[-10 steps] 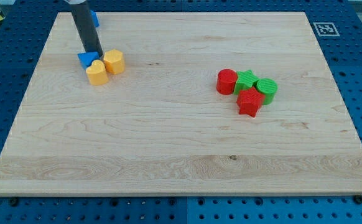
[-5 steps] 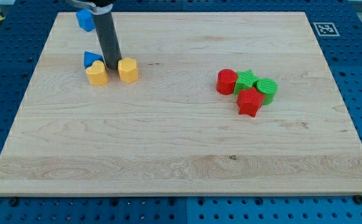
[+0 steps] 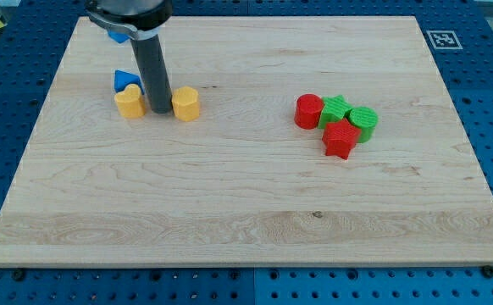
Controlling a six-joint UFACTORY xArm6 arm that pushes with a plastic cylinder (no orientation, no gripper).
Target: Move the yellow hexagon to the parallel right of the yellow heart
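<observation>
The yellow hexagon [image 3: 185,103] lies at the board's upper left. The yellow heart [image 3: 130,102] lies to its left, at about the same height in the view. My tip [image 3: 159,110] stands on the board between the two, close to the hexagon's left side; whether it touches is unclear. A blue triangular block [image 3: 125,81] sits just above the heart, touching it.
Another blue block [image 3: 116,36] near the board's top edge is mostly hidden by the arm. On the right is a cluster: a red cylinder [image 3: 308,111], a green star [image 3: 335,110], a green cylinder [image 3: 363,122] and a red block [image 3: 340,140].
My tip has moved right and down, from beside the blue triangle into the gap between the yellow blocks. The hexagon has been pushed right and down, away from the heart.
</observation>
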